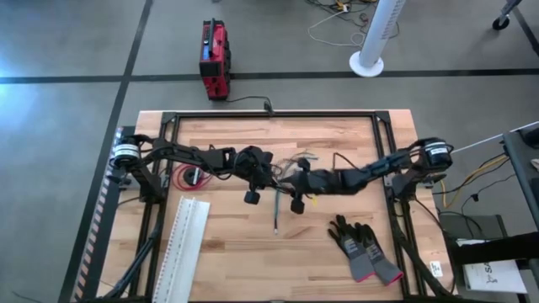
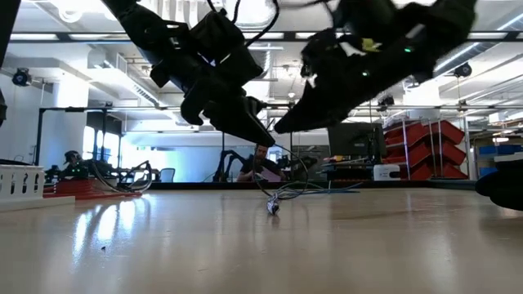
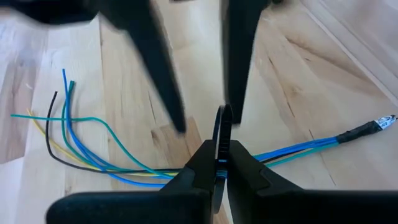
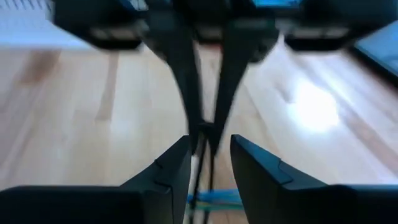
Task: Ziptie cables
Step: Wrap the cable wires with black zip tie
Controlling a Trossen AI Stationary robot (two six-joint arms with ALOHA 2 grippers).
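meeting over the middle of the counter (image 1: 253, 252), the two arms bring their tools tip to tip above the cables (image 1: 290, 172). the left tool (image 3: 217, 155) has its fingers pressed together on a thin black zip tie (image 3: 222, 121), which stands up between them and curves at its top. the right tool (image 4: 208, 152) faces it from the other side; its fingers are spread a little, with a thin dark strand running up through the gap, and it cannot be told whether they touch it. the cables lie on the wood below both tools, a bundle of blue, teal, yellow and black wires that fans out loose at one end and is gathered under dark wrap at the other. in the low view the bundle (image 2: 278, 196) rests on the counter just under the two tips. a coil of red wire (image 1: 187, 175) lies to the left, a white slotted strip (image 1: 187, 244) at the near left, and a pair of dark gloves (image 1: 362, 248) at the near right.
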